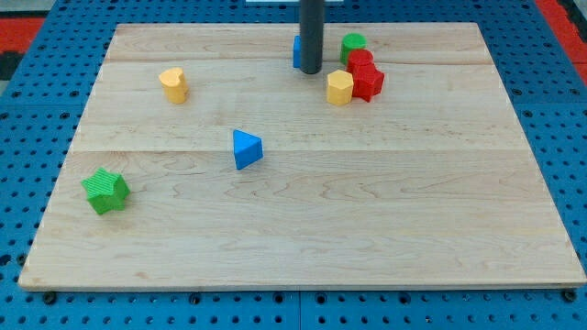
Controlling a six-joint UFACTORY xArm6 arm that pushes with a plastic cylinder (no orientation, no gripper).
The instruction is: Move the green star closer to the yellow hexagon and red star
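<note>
So the green star (105, 191) is sitting way out at the near left corner of the wooden board (385, 220), all by itself, well apart from where it needs to go. The targets, the yellow hexagon (339, 88) and the red star (369, 82), are touching each other up at the far side, right of centre, with a second red block (359, 60) and a green cylinder (353, 42) packed in just behind them.

The rod's tip (312, 71) is down at the far middle, right in front of a blue block (297, 51) it mostly hides, and just left of the hexagon. It's a bare rod, so it's not holding anything.

Looks to me like the job hasn't really started. The tip needs to travel to the near left and get behind the star on its left, near side, then shove it diagonally far-right. The blue triangle (246, 148) sits close to that line, so I'd watch for a bump. The yellow block (173, 84) at far left seems out of the way.
</note>
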